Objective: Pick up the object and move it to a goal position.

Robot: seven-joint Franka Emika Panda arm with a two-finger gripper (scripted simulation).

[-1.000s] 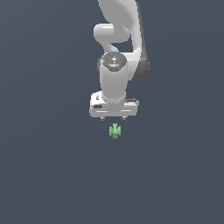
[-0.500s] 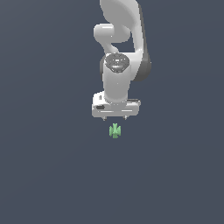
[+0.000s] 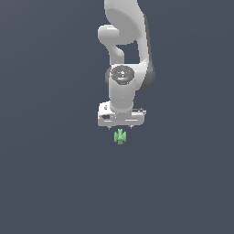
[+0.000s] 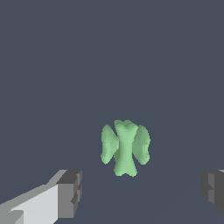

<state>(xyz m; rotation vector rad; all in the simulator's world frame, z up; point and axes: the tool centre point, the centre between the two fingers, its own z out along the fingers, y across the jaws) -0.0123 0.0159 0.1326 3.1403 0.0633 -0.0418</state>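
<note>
The object (image 3: 119, 136) is a tiny light-green lobed piece lying on the flat dark grey floor (image 3: 45, 183). In the exterior view it sits just below the white hand of my gripper (image 3: 121, 128), which hangs above it with its short fingertips pointing down. The wrist view shows the object (image 4: 125, 147) between and beyond my two fingers (image 4: 70, 193), which stand wide apart with nothing held; the gripper (image 4: 142, 190) is open. The object is narrower than the gap between the fingers.
The white arm (image 3: 124, 50) rises behind the gripper toward the top of the exterior view. Nothing else stands on the dark grey floor.
The gripper has come down a little toward the object and stays open. The object has not moved.
</note>
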